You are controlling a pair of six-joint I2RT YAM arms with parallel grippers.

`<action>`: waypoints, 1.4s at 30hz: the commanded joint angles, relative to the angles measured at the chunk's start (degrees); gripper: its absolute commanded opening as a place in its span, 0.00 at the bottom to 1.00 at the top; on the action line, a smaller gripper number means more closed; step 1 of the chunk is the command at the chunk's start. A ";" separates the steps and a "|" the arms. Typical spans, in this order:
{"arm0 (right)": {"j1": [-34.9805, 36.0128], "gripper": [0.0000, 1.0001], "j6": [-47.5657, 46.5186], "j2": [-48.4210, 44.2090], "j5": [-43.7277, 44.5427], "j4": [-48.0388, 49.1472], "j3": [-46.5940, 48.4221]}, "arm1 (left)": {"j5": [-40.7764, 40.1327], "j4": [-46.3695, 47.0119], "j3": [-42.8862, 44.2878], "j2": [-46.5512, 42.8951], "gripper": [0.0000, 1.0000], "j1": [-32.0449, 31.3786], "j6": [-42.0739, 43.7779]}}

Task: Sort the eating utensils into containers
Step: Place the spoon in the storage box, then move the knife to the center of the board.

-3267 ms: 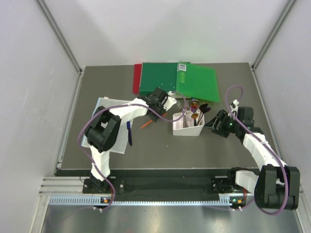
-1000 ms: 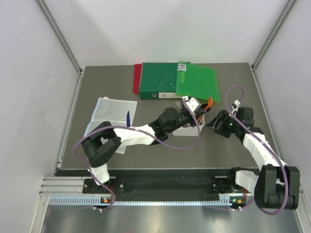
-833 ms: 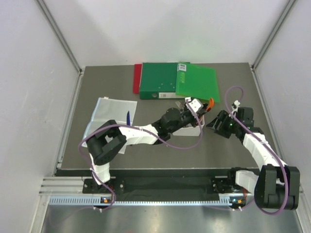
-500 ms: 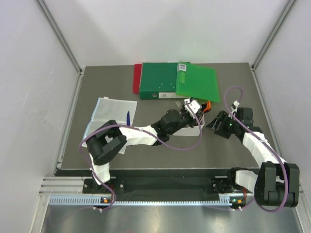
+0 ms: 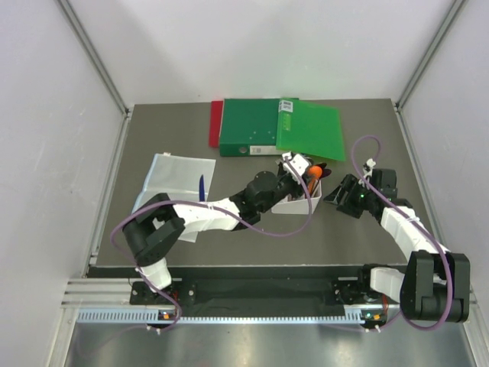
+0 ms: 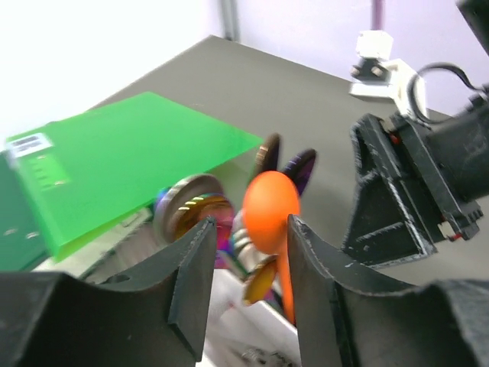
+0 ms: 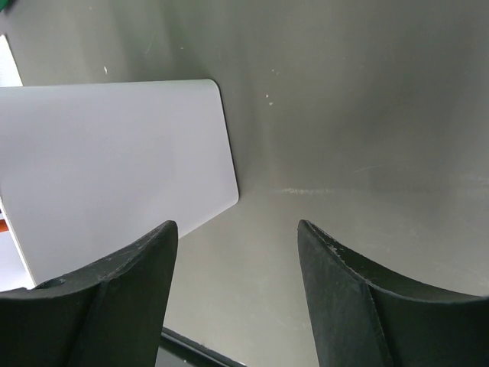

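Top external view: a white bin (image 5: pixel 294 205) sits on the dark table (image 5: pixel 344 237). The left arm reaches across so that the left pincer (image 5: pixel 293 164) hangs over the bin's far end. An orange spoon (image 5: pixel 313 170) stands in that end of the bin, bowl up, leaning out past the far rim among other upright utensils (too small from up there to sort by kind).

Left wrist view gives the closer look. The left pincer (image 6: pixel 250 223) has its fingers spread, and the orange spoon (image 6: pixel 271 210) shows in the gap just beyond the tips. Its stem runs down close along the right-hand finger; whether it touches that finger I cannot tell. Beside it in the bin (image 6: pixel 244 313) stand rainbow spoons (image 6: pixel 187 202) and a purple spoon (image 6: pixel 302 164).

The right pincer (image 5: pixel 336 196) sits low, just to the right of the bin and pointing at it. In the right wrist view the right pincer (image 7: pixel 237 225) is spread wide over bare table (image 7: pixel 344 115), with the bin's white side wall (image 7: pixel 114 145) ahead and apart from the tips.

Left of the bin, well apart, a dark blue utensil (image 5: pixel 202 187) lies at the edge of a clear sheet (image 5: pixel 172 172). Behind the bin lie a green folder (image 5: pixel 306 130), a dark green binder (image 5: pixel 248 126) and a red folder (image 5: pixel 215 122).
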 commanded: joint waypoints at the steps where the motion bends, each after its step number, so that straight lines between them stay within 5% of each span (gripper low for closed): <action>1: -0.40 0.64 -0.56 -0.65 -0.28 1.57 0.27 | -8.01 -0.89 1.11 -8.96 0.50 0.12 2.66; 7: -0.40 0.64 -0.47 0.22 -0.54 2.19 0.62 | -29.27 -17.48 3.39 -18.54 0.52 1.69 7.32; 10: -0.40 0.64 -0.38 0.40 -0.63 2.63 0.44 | -41.23 -31.44 4.88 -20.92 0.56 5.37 2.16; 15: -0.40 0.64 -0.03 1.45 -1.51 3.94 -0.17 | -38.82 -59.29 5.95 -19.79 0.51 18.45 -21.30; 22: -0.40 0.64 -0.12 1.63 -1.78 4.21 -0.35 | -37.90 -78.37 10.24 -3.65 0.48 23.76 -35.46; 42: -0.40 0.64 -0.56 2.16 -1.42 4.74 -1.40 | -32.02 -72.98 -3.11 -3.08 0.49 24.99 -45.24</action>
